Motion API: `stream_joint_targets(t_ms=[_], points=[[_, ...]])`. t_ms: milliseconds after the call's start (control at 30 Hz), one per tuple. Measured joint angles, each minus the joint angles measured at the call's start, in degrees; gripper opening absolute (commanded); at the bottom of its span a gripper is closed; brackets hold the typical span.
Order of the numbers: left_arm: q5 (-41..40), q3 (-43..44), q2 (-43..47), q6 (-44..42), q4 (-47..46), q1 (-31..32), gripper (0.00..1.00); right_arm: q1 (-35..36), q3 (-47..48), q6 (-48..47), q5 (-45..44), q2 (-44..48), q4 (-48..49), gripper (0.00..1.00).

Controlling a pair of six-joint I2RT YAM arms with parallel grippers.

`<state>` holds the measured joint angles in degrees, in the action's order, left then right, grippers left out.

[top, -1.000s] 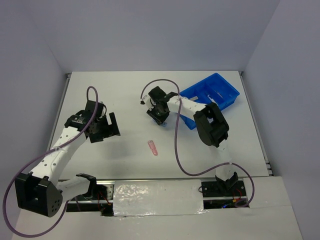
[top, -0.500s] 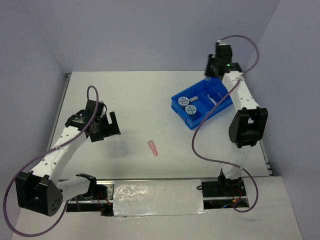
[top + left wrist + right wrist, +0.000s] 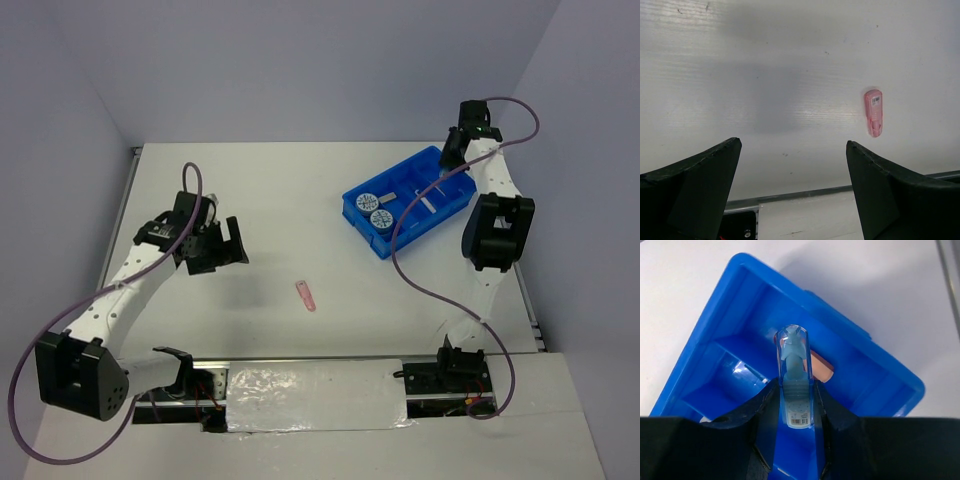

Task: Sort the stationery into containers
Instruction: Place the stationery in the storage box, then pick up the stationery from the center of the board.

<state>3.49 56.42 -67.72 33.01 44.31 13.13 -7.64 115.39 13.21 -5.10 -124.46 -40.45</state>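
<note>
The bright blue tray [image 3: 445, 210] lies at the back right, with two round-faced boxes [image 3: 373, 210] in its near-left end. My right gripper [image 3: 450, 158] hangs over the tray's far end. In the right wrist view it [image 3: 796, 384] is shut on a slim clear blue piece [image 3: 792, 347] above the tray [image 3: 892, 371], with a tan eraser [image 3: 822, 371] in the compartment below. A pink slim piece [image 3: 305, 295] lies alone at mid-table. My left gripper [image 3: 235, 243] hovers to its left, open and holding nothing [image 3: 792, 142]; the pink piece [image 3: 873, 112] shows ahead and to the right of its jaws.
White and grey slim items [image 3: 428, 200] lie in the tray's long compartments. The right arm's purple cable [image 3: 400, 262] loops across the tray's near side. The table's right edge rail [image 3: 520, 290] runs close beside the tray.
The right arm, still holding the blue piece, has swung from mid-table to the tray's far end. The left gripper has edged slightly to the right.
</note>
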Motion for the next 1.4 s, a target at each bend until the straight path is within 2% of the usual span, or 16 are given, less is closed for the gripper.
stream_joint_targets(t_ms=[133, 233, 267, 333, 633, 667, 700, 733, 800, 967, 1033, 1100, 1200, 1267, 1400], points=[[0.9, 1.2, -1.3, -0.6, -0.5, 0.0, 0.99, 0.2, 1.0, -0.9, 1.4, -0.8, -0.2, 0.31], [1.1, 1.5, -2.3, -1.4, -0.7, 0.0, 0.99, 0.2, 1.7, -1.3, 1.8, -1.4, -0.1, 0.5], [1.2, 1.5, -2.6, -1.4, -0.7, 0.0, 0.99, 0.2, 1.7, -1.6, 2.1, -1.6, -0.1, 0.6], [1.3, 1.5, -3.1, -1.4, -0.8, 0.0, 0.99, 0.2, 1.7, -2.1, 2.4, -1.8, -0.2, 0.68], [0.1, 2.3, -4.9, -1.1, -0.4, 0.0, 0.99, 1.1, 3.0, -3.1, 5.7, -1.3, -1.0, 0.69], [-1.0, 3.1, -5.3, -0.9, 0.3, 0.0, 0.99, 2.1, 1.6, -3.3, 6.1, 0.1, -0.6, 0.79], [-2.5, 4.0, -5.7, -0.4, 0.9, -0.1, 0.99, 3.7, -0.8, -3.6, 6.3, 2.6, 0.0, 0.95], [-4.2, 5.2, -6.2, 0.5, 1.9, -0.3, 0.99, 6.3, -4.3, -3.6, 6.1, 5.7, 0.9, 1.0], [-8.2, 7.7, -6.9, 2.2, 3.6, -1.1, 0.99, 13.5, -11.3, -4.0, 5.1, 12.9, 1.8, 1.0], [-17.3, 11.7, -6.1, 6.6, 6.8, -4.7, 0.99, 42.9, -27.5, 1.3, 1.0, 29.7, 6.7, 0.98], [-20.0, 12.4, -4.9, 7.5, 7.5, -6.0, 0.99, 51.3, -33.3, 4.8, -0.8, 32.9, 7.6, 0.94], [-21.4, 12.6, -4.0, 7.5, 8.0, -6.9, 0.99, 56.1, -39.5, 8.8, -2.6, 34.1, 8.4, 0.9], [-21.7, 12.5, -3.7, 7.0, 8.2, -7.7, 0.99, 59.8, -45.7, 13.0, -5.2, 32.3, 8.2, 0.86], [-21.4, 11.9, -3.7, 6.2, 7.9, -7.9, 0.99, 61.6, -48.4, 14.5, -5.7, 29.7, 8.9, 0.81], [-19.5, 8.6, -3.6, 6.0, 7.6, -8.0, 0.99, 65.1, -50.6, 15.1, -4.3, 24.9, 10.9, 0.8]])
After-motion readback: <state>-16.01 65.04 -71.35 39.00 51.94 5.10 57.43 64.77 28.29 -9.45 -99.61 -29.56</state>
